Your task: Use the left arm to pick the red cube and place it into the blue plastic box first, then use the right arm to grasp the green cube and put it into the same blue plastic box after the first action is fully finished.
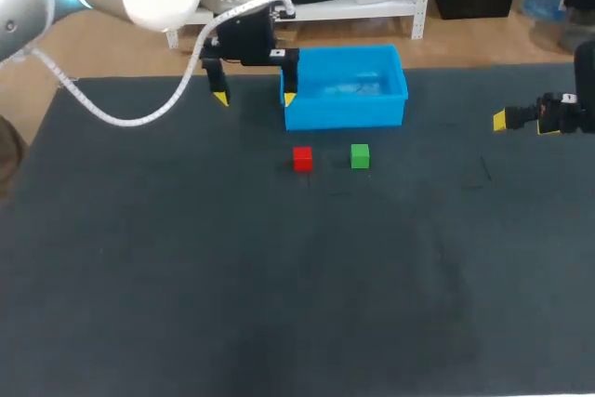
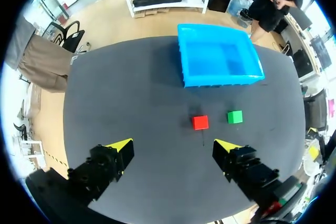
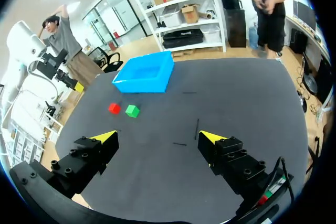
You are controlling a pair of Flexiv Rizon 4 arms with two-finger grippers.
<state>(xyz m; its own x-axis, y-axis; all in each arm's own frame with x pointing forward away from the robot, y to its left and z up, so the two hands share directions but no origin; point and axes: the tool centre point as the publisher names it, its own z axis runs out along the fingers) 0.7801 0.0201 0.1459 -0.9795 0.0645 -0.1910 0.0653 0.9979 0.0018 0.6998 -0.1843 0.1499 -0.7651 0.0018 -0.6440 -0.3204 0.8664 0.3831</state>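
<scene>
The red cube [image 1: 302, 158] and the green cube [image 1: 360, 156] sit side by side on the dark table, just in front of the blue plastic box [image 1: 346, 87]. My left gripper [image 1: 255, 98] hangs open high over the table beside the box's left end; in its wrist view the red cube [image 2: 199, 122] lies ahead of the open fingers, the green cube [image 2: 234, 116] right of it, the blue plastic box [image 2: 218, 59] beyond. My right gripper [image 1: 521, 121] is open at the right edge, with both cubes [image 3: 114, 108] [image 3: 132, 110] far ahead of it.
The blue plastic box [image 3: 144, 74] looks empty inside. The dark table mat [image 1: 279, 276] stretches wide in front of the cubes. Thin dark marks [image 3: 197, 128] lie on the mat ahead of the right gripper [image 3: 157, 140].
</scene>
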